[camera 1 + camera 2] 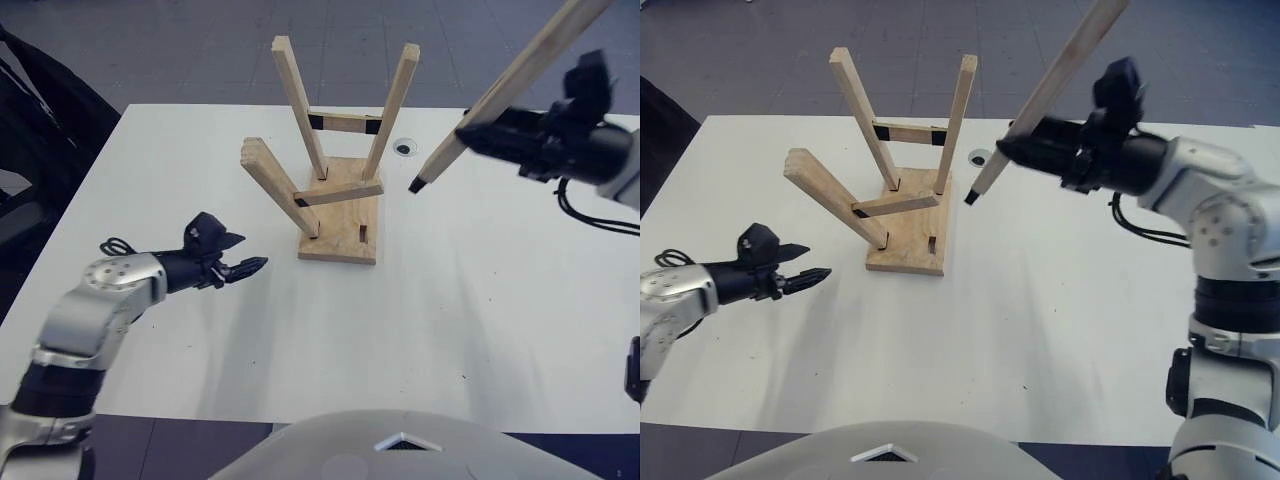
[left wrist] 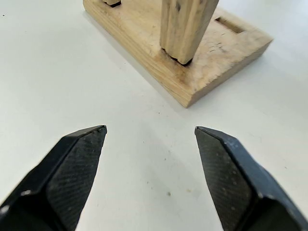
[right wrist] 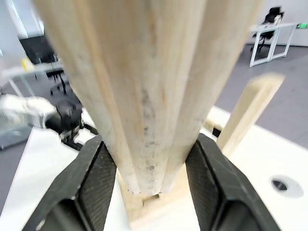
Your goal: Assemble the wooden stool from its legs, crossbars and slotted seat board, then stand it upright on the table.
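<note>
Fourth leg time. My right gripper (image 1: 475,135) is clamping the last leg (image 1: 510,90) partway up from its bottom end, and in the wrist view the pads are pressing tight on both sides of the wood. I'm holding it in the air to the right of the board (image 1: 345,220), not touching anything.

The board is lying flat on the table (image 1: 450,320), underside up. Three legs (image 1: 300,105) are already standing in it, with one crossbar joining two of them and another fixed to the third, its right end free. The one open slot (image 1: 363,233) is sitting at the board's near right corner.

Here's what matters: the leg is slanting hard. Its top is pointing up and off to the right, and its dark tip (image 1: 416,184) is aiming down and left. The slot is lying left of that tip, nearer to me and lower. I reckon I need to stand the leg a lot straighter before the tip goes in.

My left gripper (image 1: 250,265) is hanging low over the table on the board's near left side. Its fingers (image 2: 77,163) are spread wide and gripping nothing. It's handy for bracing the board, I guess.
</note>
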Available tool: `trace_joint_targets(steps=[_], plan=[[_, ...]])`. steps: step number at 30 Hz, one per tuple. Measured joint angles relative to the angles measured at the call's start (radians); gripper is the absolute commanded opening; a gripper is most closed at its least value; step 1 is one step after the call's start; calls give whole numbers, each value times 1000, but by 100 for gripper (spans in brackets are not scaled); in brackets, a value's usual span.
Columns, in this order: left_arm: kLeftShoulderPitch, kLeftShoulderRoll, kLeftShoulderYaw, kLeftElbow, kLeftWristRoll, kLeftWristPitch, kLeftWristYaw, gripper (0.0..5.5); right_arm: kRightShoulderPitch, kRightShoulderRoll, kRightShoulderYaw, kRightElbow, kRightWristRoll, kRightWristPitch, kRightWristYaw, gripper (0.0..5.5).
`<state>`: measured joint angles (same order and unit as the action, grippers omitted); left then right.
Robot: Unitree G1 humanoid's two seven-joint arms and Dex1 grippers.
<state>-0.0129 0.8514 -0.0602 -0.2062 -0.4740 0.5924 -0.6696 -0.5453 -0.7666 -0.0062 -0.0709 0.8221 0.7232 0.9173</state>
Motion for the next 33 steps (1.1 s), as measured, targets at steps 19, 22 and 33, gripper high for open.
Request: trace_joint_targets(steps=[19, 22, 33], plan=[[-102, -206, -123, 84, 194, -22, 30, 340, -33, 323, 205, 441, -408, -446, 216, 203], [-101, -209, -122, 84, 196, -11, 26, 340, -35, 340, 204, 445, -421, -458, 224, 203], [-98, -217, -100, 75, 196, 1, 21, 340, -74, 352, 266, 636, -545, -706, 342, 203]])
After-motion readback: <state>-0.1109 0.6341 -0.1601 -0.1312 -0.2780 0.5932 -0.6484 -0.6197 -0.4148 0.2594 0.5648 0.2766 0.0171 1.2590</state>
